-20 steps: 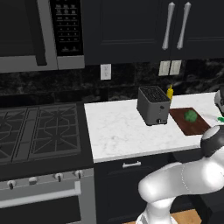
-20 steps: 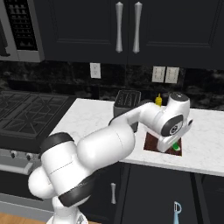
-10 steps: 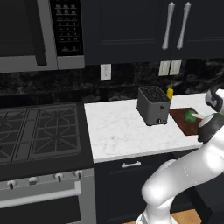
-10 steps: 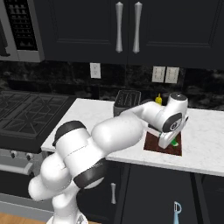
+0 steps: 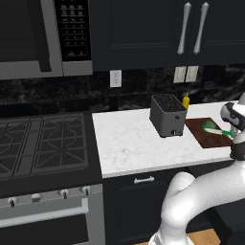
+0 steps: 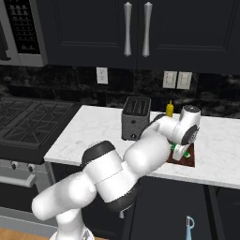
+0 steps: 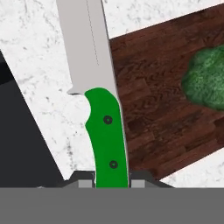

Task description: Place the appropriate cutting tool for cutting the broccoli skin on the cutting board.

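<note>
I have the gripper (image 7: 112, 181) pinched on the butt of the knife (image 7: 100, 100), its jaws pressed against both sides of the glossy green handle, and over the last second the arm has barely moved the hand along the counter, and the tool now hangs over the marble beside the cutting board (image 7: 162, 113) rather than over it; I judge the carry nearly finished, with only lowering and release left. The handle is smooth, curved, with two dark rivets; the blade is flat, matte pale grey and straight-backed, reaching out over the speckled white marble counter (image 7: 39, 57). The board is dark reddish-brown grained wood. On it the broccoli (image 7: 206, 78) sits lumpy and deep green, well apart from the knife. Beyond stand a boxy metal toaster (image 5: 167, 115) and a yellow bottle (image 5: 185, 101)
</note>
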